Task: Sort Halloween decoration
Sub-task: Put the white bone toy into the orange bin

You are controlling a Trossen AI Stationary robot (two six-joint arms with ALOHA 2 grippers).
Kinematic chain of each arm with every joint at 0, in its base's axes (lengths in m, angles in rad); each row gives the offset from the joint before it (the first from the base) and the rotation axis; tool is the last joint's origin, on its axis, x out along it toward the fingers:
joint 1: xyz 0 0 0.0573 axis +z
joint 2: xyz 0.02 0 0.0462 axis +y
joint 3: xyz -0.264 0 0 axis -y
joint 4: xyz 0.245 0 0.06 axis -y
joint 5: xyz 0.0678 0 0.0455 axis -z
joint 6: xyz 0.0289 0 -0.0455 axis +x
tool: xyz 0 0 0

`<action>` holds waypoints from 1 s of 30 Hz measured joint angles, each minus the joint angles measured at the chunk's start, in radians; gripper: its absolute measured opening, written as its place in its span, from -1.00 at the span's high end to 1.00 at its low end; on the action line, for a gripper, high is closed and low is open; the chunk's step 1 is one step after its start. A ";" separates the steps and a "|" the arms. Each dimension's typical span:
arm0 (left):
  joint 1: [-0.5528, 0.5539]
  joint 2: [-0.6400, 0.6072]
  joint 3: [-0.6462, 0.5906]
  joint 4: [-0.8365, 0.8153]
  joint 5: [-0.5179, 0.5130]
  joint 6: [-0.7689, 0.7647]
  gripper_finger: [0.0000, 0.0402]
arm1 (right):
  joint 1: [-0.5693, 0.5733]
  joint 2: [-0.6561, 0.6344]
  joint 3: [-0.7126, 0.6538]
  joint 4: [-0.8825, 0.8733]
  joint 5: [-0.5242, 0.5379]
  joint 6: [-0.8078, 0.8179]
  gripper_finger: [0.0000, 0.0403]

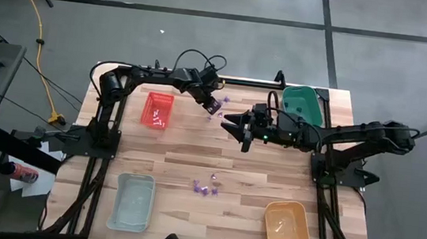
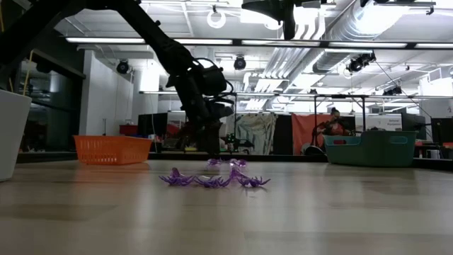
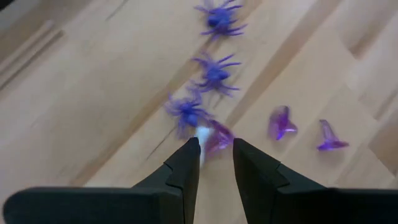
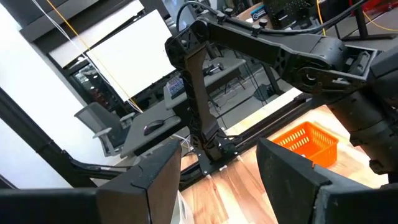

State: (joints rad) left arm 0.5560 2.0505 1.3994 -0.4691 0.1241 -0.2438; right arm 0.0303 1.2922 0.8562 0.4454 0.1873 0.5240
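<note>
A pale wooden plank table (image 1: 177,163) stands on a grey floor crossed by dark lines. The left gripper (image 3: 216,149) hangs low over the far middle, its fingers parted around a purple-and-white piece (image 3: 211,135) among purple spiders (image 3: 214,71). More purple decoration pieces (image 1: 206,186) lie near centre. The right gripper (image 1: 229,120) hovers beside it, fingers wide apart and empty. The red tray (image 1: 159,110) sits far left, green tray (image 1: 304,104) far right, pale blue tray (image 1: 132,201) near left, orange tray (image 1: 288,232) near right. Beyond, a workshop with ceiling lights and ducts.
</note>
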 joint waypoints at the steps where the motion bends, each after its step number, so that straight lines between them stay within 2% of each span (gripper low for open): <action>1: 0.000 0.000 0.000 0.001 0.016 0.019 0.58 | 0.000 0.000 0.000 0.000 0.000 0.000 -0.01; 5: 0.000 0.018 0.000 -0.003 0.039 0.069 0.58 | 0.000 0.000 0.000 0.000 0.000 0.000 -0.01; 12: 0.001 0.052 0.002 -0.010 0.053 0.066 0.58 | 0.001 0.000 0.000 -0.001 0.001 0.029 -0.01; 19: 0.004 -0.011 -0.003 -0.037 0.073 0.099 0.58 | 0.003 0.000 0.000 -0.008 0.001 0.026 -0.01; 25: 0.037 -0.093 -0.001 0.018 -0.029 0.098 0.58 | -0.004 0.000 0.000 -0.020 0.005 0.026 -0.01; 30: 0.075 -0.105 0.000 0.004 -0.039 0.081 0.58 | -0.004 0.000 0.000 -0.022 0.023 0.026 -0.01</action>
State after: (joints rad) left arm 0.6311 1.9459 1.3992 -0.4653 0.0849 -0.1631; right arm 0.0260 1.2922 0.8562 0.4232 0.2100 0.5502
